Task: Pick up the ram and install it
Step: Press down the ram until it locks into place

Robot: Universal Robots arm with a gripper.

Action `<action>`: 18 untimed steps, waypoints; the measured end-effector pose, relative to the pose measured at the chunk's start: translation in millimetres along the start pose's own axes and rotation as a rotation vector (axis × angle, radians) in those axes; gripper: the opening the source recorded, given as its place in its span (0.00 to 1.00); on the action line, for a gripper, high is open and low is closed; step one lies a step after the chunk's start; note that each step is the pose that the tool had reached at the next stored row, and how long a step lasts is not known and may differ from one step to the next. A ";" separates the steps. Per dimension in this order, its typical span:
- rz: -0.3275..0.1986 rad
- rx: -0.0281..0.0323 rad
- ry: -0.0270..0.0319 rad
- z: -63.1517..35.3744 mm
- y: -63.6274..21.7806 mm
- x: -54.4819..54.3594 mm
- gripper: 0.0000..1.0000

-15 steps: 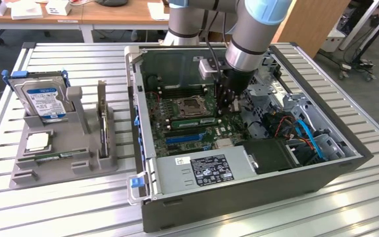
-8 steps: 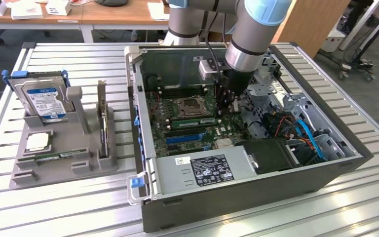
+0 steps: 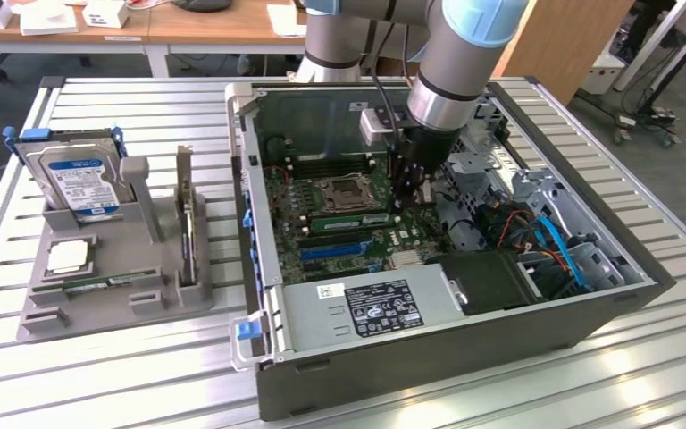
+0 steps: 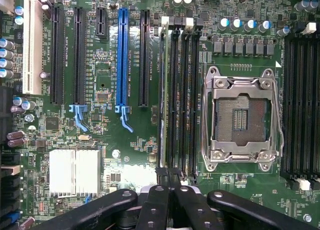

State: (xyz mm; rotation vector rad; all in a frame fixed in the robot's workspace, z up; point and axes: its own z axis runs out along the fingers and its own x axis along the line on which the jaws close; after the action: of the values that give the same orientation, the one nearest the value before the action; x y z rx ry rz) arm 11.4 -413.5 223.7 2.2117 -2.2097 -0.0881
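— Black fingers (image 4: 152, 205) of the gripper (image 4: 168, 174) sit closest to the lens, pressed flat together with no gap. Why closed, with nothing between them?

— My guess is that they act as one blunt pusher. The ram (image 4: 161, 100) stands on edge in the outermost of the DIMM slots (image 4: 182, 90), right under the fingertips, and closed jaws would press down on its top edge better than open ones.

— So the ram is not in a grasp?

— No. It is in the slot, running straight out from the tips, with the empty CPU socket (image 4: 242, 120) a few slots further over. From the exterior view the arm hangs nearly vertical inside the open computer case (image 3: 260, 179), which suits a straight downward push.

— Are the tips touching the stick?

— Cannot tell. They cover the near end of the slot, so the latch there is hidden, and I can't judge whether the stick is fully seated.

— And outside the case?

— Well apart from the gripper, a grey holder (image 3: 117, 304) keeps a hard drive (image 3: 79, 183) and an expansion card (image 3: 185, 206) upright. A thin green strip lies low in it; too small to name.
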 end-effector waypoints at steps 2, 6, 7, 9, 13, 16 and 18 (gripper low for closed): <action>0.000 0.0000 0.0000 0.0 0.0 0.0 0.10; 0.000 0.0000 0.0000 0.0 0.0 0.0 0.10; 0.000 0.0000 0.0000 0.1 0.0 0.0 0.10; 0.000 0.0001 -0.0001 0.6 0.0 0.0 0.10; 0.000 0.0000 0.0000 0.6 0.0 0.0 0.10; 0.000 -0.0001 -0.0001 0.6 0.0 0.0 0.10; 0.000 0.0000 0.0000 0.8 0.0 0.0 0.10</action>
State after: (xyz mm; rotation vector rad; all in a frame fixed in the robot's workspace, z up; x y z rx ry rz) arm 11.4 -413.5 222.9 2.2117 -2.2097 -0.0880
